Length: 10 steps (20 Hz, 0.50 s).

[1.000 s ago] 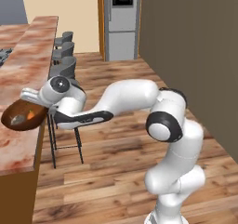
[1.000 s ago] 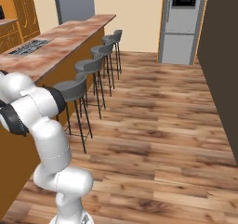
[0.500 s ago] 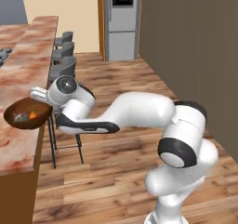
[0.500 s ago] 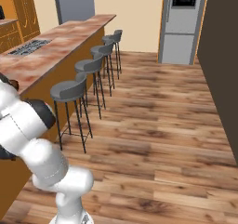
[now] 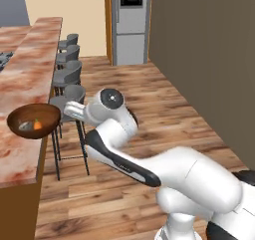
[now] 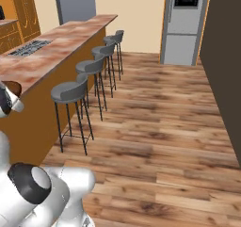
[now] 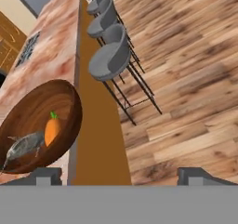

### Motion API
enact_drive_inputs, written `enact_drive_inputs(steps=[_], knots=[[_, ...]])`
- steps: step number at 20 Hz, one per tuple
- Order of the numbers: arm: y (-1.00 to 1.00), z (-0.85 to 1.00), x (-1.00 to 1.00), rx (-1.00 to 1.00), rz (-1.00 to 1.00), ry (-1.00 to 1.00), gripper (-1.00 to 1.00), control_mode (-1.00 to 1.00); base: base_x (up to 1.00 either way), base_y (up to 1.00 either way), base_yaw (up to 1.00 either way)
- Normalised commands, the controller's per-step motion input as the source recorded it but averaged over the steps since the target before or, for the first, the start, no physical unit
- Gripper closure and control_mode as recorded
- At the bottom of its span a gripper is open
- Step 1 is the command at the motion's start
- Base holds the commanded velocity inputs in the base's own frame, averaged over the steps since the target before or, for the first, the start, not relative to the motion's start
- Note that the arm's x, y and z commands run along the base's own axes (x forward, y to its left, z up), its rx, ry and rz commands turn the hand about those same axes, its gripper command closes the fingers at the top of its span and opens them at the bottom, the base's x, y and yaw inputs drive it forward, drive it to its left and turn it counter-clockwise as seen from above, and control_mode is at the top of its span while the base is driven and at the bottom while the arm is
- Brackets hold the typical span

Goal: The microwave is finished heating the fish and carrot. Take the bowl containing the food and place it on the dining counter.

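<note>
The dark reddish-brown bowl rests on the dining counter close to its stool-side edge. Inside lie the orange carrot and the grey fish. My gripper hovers just right of the bowl, off the counter's edge and apart from it. In the hand view the gripper is open, its fingertips wide apart with nothing between them, and the bowl sits up and left of them. The right base view shows a sliver of the bowl at the far left. The microwave is out of view.
A row of grey stools stands along the counter's side, the nearest right below my hand. A cooktop is set into the counter farther along. A tall grey appliance column stands at the back. A dark wall bounds the wooden floor on the right.
My gripper has opened and let go of the bowl, which now sits on the counter. The hand has drawn back a little to the right, and the arm has folded toward the base.
</note>
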Motion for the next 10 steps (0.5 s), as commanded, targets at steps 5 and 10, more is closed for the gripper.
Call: enact_drive_inputs(steps=[5,10], knots=[[-1.00,-0.44,-1.00,0.00,0.00,0.01,-1.00,-1.00,0.00,0.00,0.00],[-1.00,-0.63,-1.00,-0.01,0.00,0.00,-1.00,-1.00,0.00,0.00,0.00]])
